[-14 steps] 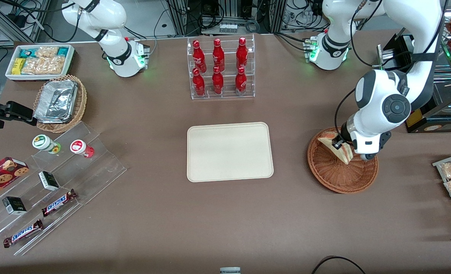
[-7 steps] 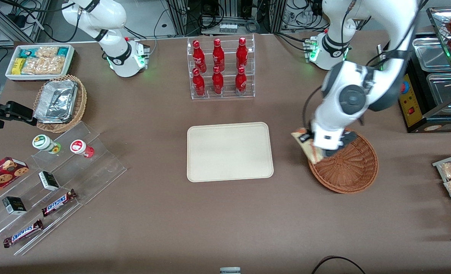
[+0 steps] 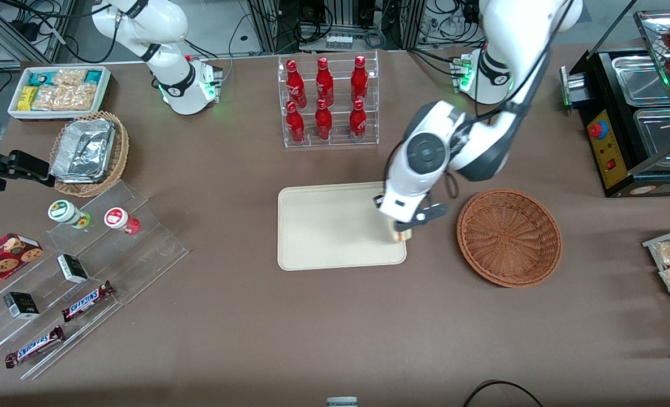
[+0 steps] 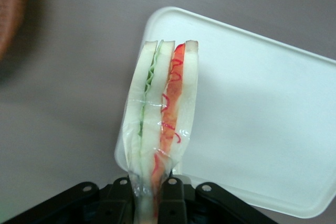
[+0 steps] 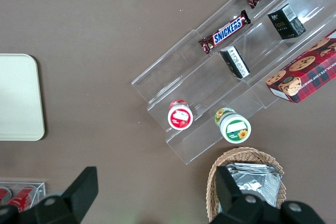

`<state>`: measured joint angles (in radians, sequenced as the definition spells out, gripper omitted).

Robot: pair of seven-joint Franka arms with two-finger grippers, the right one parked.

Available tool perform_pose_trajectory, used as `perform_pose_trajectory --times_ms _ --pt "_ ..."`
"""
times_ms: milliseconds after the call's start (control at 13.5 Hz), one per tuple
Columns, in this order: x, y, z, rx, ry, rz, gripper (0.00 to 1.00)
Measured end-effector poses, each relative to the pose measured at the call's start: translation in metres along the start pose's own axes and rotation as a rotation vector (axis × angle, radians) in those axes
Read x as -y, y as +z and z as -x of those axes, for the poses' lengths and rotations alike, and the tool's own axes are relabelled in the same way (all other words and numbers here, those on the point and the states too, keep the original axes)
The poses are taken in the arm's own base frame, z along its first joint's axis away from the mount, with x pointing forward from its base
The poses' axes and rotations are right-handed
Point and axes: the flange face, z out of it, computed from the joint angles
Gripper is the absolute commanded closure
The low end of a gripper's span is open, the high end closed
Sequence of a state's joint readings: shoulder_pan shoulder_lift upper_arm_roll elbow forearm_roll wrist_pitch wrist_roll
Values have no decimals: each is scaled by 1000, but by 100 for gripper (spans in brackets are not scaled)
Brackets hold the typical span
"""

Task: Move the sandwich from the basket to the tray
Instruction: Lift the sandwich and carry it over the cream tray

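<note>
My left gripper (image 3: 401,230) is shut on the sandwich (image 4: 164,114), a plastic-wrapped wedge of pale bread with green and red-orange filling. It holds it above the edge of the cream tray (image 3: 323,226) that lies toward the basket. In the front view only a small bit of the sandwich (image 3: 401,236) shows under the hand. The tray (image 4: 262,119) lies below the sandwich in the left wrist view. The round reddish-brown wicker basket (image 3: 509,237) stands beside the tray toward the working arm's end of the table, with nothing in it.
A clear rack of red bottles (image 3: 327,102) stands farther from the front camera than the tray. A lighter basket with foil containers (image 3: 89,152), a white bin of snacks (image 3: 59,91) and acrylic steps with snacks (image 3: 81,265) lie toward the parked arm's end.
My gripper has lifted the sandwich out of the basket and carried it sideways to above the tray's edge. The basket is left with nothing in it.
</note>
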<state>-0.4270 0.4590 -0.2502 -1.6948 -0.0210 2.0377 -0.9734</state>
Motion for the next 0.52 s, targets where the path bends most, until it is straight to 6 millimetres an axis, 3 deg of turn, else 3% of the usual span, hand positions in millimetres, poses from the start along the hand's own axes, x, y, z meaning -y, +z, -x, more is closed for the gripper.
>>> perform_pose_trajectory --times_ms 222,519 --pt "-47 27 13 -13 80 -11 100" --pt "-85 59 32 -34 191 -35 100"
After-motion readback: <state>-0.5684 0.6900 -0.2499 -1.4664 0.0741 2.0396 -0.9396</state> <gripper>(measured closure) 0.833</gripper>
